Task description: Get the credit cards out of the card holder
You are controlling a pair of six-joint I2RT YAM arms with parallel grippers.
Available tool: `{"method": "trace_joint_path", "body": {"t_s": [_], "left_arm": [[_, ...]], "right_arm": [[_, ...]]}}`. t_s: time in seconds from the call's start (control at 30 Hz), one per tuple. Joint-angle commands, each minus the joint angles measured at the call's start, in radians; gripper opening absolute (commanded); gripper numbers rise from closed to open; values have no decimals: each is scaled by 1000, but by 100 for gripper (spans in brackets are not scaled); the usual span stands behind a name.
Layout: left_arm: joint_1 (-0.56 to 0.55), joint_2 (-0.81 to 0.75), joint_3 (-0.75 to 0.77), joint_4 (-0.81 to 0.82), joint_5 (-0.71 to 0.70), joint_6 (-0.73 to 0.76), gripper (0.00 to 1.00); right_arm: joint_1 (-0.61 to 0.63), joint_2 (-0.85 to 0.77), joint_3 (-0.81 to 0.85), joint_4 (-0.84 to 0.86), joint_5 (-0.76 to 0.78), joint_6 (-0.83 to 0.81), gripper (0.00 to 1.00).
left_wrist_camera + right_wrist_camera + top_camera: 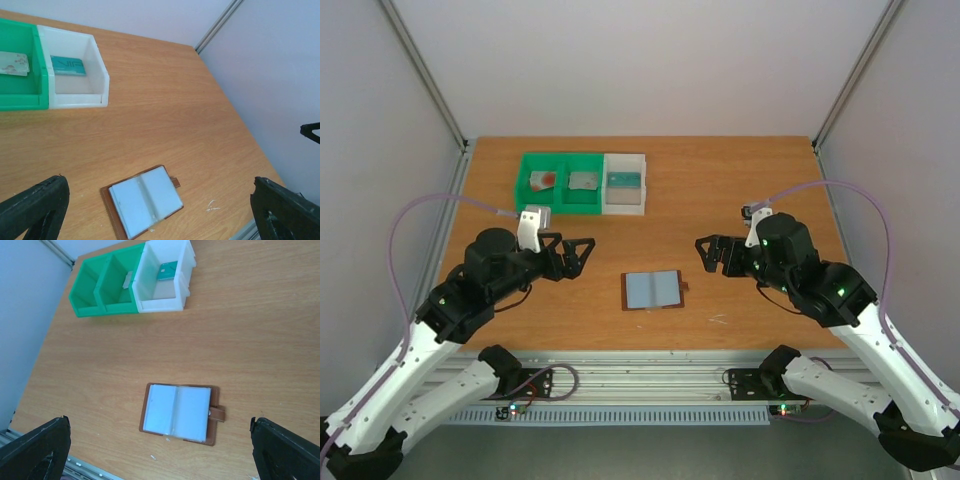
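The brown card holder [653,290] lies open and flat on the table between my grippers, its pale blue-grey sleeves facing up and its snap tab to the right. It also shows in the left wrist view [145,201] and the right wrist view [180,413]. I cannot tell whether the sleeves hold cards. A card with a red patch [542,180], a greyish card [582,181] and a teal card [623,180] each lie in a bin compartment. My left gripper [575,255] is open, left of the holder and above the table. My right gripper [708,253] is open, to its right.
A green two-compartment bin [560,165] and a white bin [624,200] stand side by side at the back left. The white bin [75,95] and its teal card [67,66] show in the left wrist view. Frame posts stand at the table's back corners.
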Motion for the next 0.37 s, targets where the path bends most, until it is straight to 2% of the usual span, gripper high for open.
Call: {"method": "trace_joint_path", "body": {"t_s": [0.0,0.33], "left_arm": [[-3,-44,-27,81,-37,6,99],[-2,-26,-17,62,-62,7,99]], "right_arm": [[-1,-17,-20,-10,24,23,99],[-1,-19,-26,-8,17,30,98]]}}
